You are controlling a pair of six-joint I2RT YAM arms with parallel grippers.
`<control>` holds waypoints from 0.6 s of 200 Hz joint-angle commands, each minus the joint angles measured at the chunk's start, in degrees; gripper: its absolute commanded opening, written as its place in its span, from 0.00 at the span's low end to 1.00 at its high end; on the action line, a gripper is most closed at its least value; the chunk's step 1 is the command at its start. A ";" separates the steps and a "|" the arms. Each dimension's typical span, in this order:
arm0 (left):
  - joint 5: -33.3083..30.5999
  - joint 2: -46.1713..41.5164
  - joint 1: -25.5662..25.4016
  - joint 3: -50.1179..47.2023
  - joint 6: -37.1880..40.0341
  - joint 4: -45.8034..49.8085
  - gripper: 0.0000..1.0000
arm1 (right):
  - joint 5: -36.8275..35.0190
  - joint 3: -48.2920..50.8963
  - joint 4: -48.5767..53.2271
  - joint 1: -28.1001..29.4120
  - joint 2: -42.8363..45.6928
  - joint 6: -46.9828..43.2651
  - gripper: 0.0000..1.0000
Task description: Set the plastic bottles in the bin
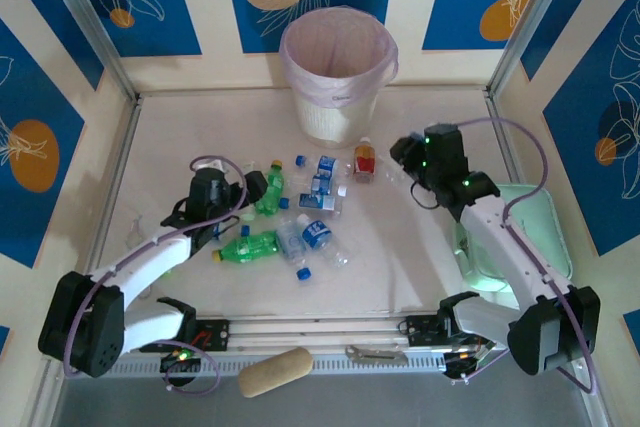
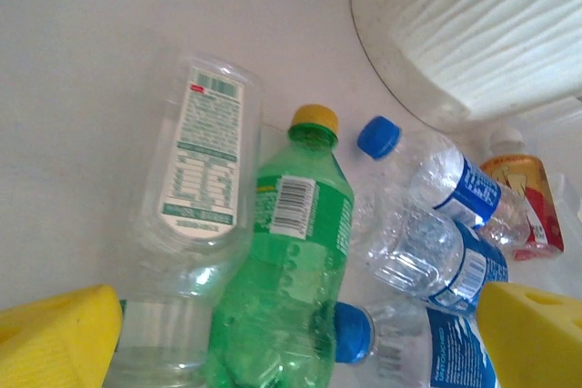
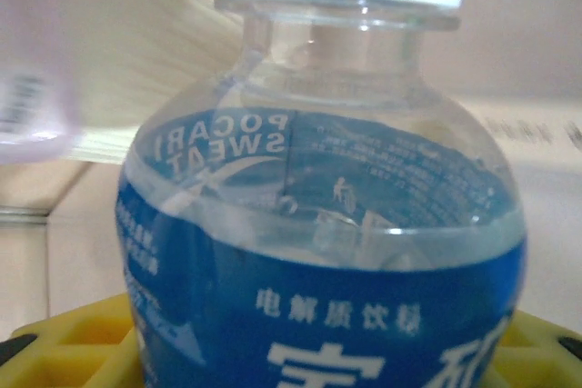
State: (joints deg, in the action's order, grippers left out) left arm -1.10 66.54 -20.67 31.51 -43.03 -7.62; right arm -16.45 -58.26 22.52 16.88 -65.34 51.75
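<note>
L gripper (image 2: 296, 341) wide open, R gripper (image 3: 309, 356) clamps 1 blue-label bottle (image 3: 318, 252), 2 green bottles (image 1: 270, 189) (image 1: 248, 245) loose.

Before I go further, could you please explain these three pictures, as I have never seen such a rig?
A robot's left arm and right arm are bolted at the table's near edge. One picture looks down from above; the others come from wrist cameras. On the table are a bin, scattered plastic bottles and a pale green tray; a tan roll lies by the arms' bases. The left tool hangs open over the bottles; the right tool appears shut on a blue-labelled bottle.
</note>
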 commanded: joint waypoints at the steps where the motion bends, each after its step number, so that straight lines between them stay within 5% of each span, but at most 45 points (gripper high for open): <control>1: 0.66 -1.87 1.63 -0.81 1.01 1.11 1.00 | 1.94 -7.95 -4.85 0.25 -2.72 -10.97 0.54; 70: 1.29 -8.14 4.17 -5.19 1.67 3.47 1.00 | 10.05 -42.55 -6.24 1.34 -24.95 -20.55 0.52; 120: 1.28 -12.25 4.71 -6.89 2.97 5.65 1.00 | 7.46 -72.58 4.35 2.89 -45.71 -28.05 0.53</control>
State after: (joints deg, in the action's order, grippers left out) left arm -0.43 56.21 -16.71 25.52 -41.82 -3.60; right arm -8.40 -121.36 21.32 19.09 -104.55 29.30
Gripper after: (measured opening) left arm 0.996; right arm 0.530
